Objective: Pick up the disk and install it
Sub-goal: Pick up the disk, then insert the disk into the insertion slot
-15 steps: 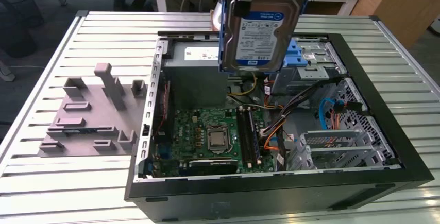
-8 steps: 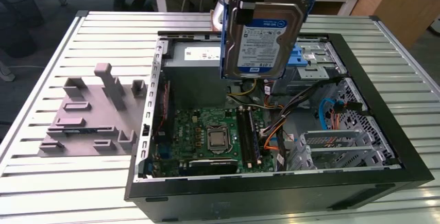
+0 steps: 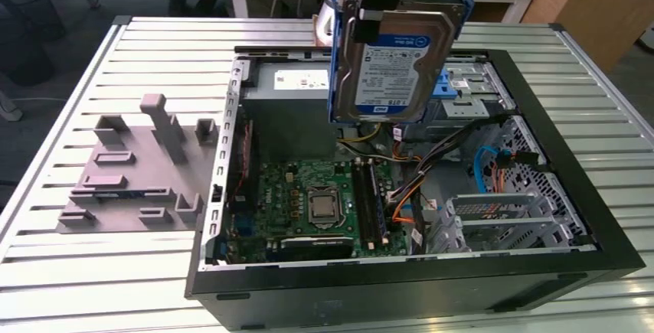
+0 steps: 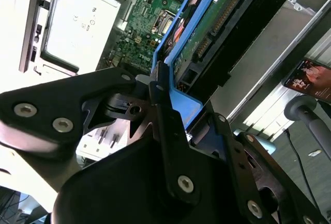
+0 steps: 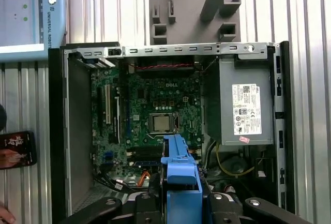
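Up over the far end of the open computer case point(image 3: 572, 195), the gripper point(image 3: 380, 10) is pinching the disk point(image 3: 394, 65) by the top edge of its blue bracket. The drive hangs upright in the air, clear of everything, label toward the exterior view. The motherboard point(image 3: 317, 203) sits below it. The drive cage point(image 3: 460, 92) is on the exterior view's right, and a grey fixture plate point(image 3: 133, 172) lies on the table point(image 3: 103, 287) well off to that view's left.

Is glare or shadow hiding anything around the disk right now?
Exterior view: the disk is evenly lit, its label free of glare. Second wrist view: the power supply box is washed out nearly white. First wrist view: the motherboard is evenly lit.
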Controlling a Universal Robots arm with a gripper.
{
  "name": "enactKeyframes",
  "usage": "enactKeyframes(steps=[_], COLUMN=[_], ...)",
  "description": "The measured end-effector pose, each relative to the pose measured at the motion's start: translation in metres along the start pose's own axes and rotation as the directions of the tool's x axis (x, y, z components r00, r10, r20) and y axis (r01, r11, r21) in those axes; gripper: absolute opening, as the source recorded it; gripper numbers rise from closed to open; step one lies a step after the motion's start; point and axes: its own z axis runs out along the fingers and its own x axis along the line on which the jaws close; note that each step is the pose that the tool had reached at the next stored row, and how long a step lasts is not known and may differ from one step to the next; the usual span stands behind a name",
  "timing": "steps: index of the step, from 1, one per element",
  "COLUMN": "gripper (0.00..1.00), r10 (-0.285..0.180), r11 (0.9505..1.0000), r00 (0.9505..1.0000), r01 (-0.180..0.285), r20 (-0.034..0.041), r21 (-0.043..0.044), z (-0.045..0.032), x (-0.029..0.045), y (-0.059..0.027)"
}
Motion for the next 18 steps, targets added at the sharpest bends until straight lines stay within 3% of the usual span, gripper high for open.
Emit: enactKeyframes(steps=[18], gripper=[0.37], r10=[0.0], r11=[1.0], r00=[1.0], r01=[0.0], r20=[0.0], r21=[0.0], z=[0.0], x=[0.0051], y=[-0.0003])
